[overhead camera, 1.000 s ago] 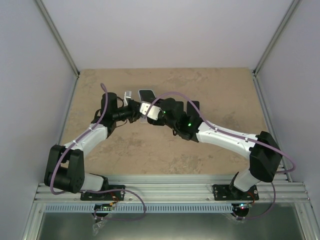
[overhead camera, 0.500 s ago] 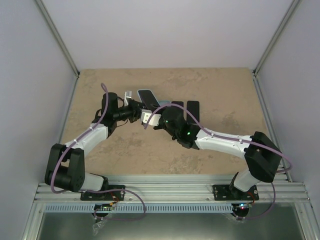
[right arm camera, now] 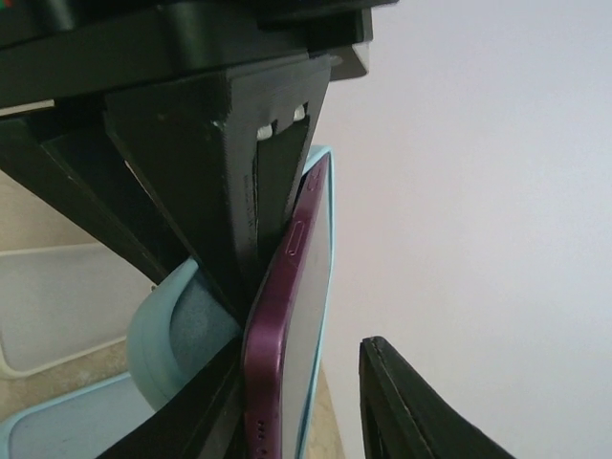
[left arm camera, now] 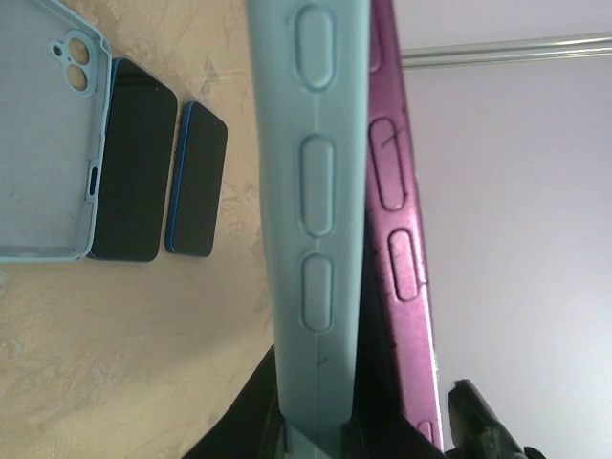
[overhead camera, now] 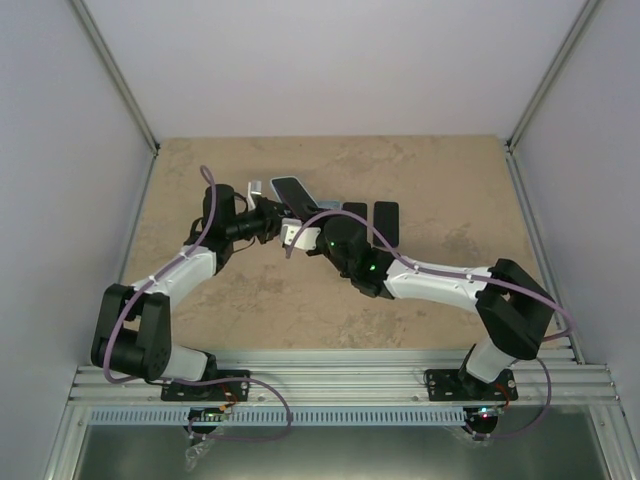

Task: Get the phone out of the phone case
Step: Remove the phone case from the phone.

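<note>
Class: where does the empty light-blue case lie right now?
Left wrist view, upper left: the empty case lies on the table, beside a dark phone.

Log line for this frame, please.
left gripper shut on phone case | right gripper closing on phone | phone partly out of case

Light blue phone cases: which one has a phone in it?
The light blue case held on edge with the magenta phone; the other case lies flat, empty.
</note>
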